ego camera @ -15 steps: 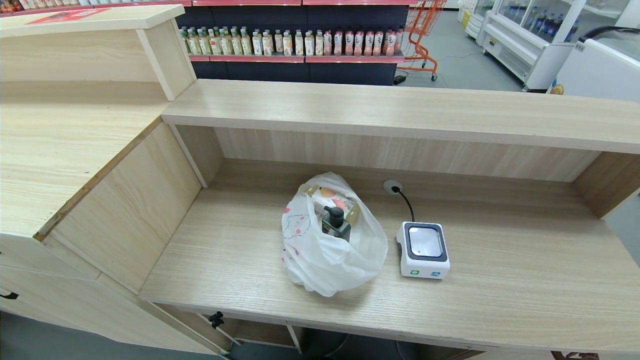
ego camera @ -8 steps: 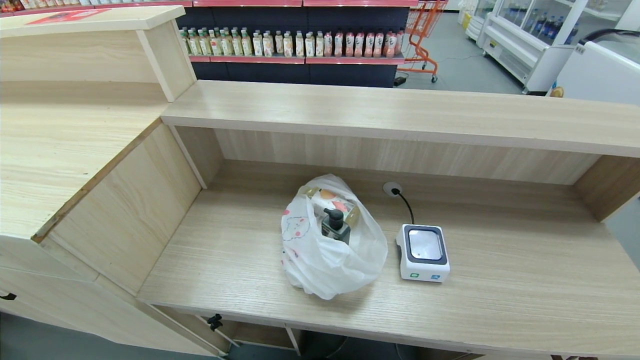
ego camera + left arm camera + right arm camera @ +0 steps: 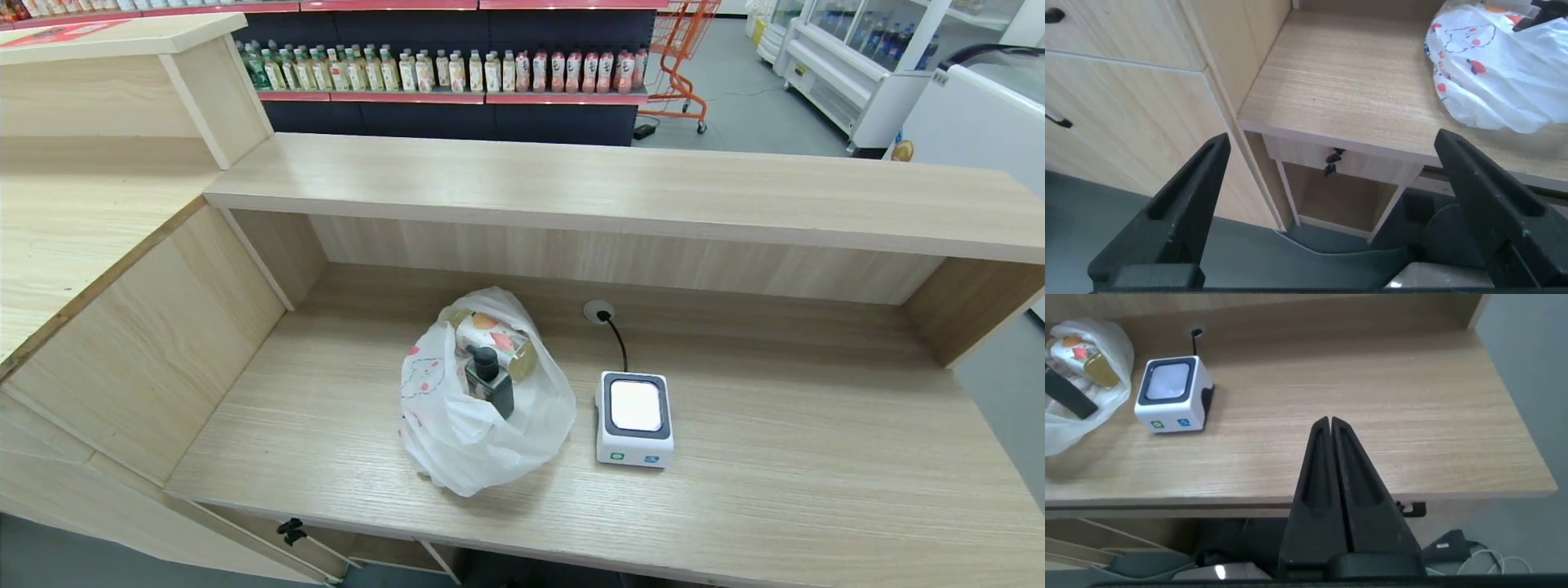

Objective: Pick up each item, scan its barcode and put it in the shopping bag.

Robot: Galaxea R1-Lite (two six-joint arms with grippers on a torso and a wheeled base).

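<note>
where the white shopping bag (image 3: pixel 482 425) sat on the desk (image 3: pixel 816 465), left of its middle, we saw the mouth open upward. a dark pump bottle (image 3: pixel 490 384) stood in it, and a pale printed container (image 3: pixel 486 331) lay behind that bottle. just beside the bag on the robot's right stood the white scanner (image 3: pixel 635 418), parted from the plastic by a narrow strip of wood. its window faced up, and its black cable (image 3: pixel 616 339) ran back to a round port near the back wall. we noted a broad stretch of desk top between the scanner and the right side panel (image 3: pixel 971 310), and a smaller one between the bag and the left side panel (image 3: pixel 163 327). the raised ledge (image 3: pixel 620 184) ran along above the back wall. under the front edge, near the left corner, a small black handle (image 3: pixel 291 532) stuck out.

the left gripper (image 3: pixel 1333 143) had its fingers spread wide with nothing between them. it hung high, off the desk's left front corner and well apart from the bag. the right gripper (image 3: pixel 1329 425) had its fingers pressed together and pointed toward the desk top on the scanner's right, well apart from it.
</note>
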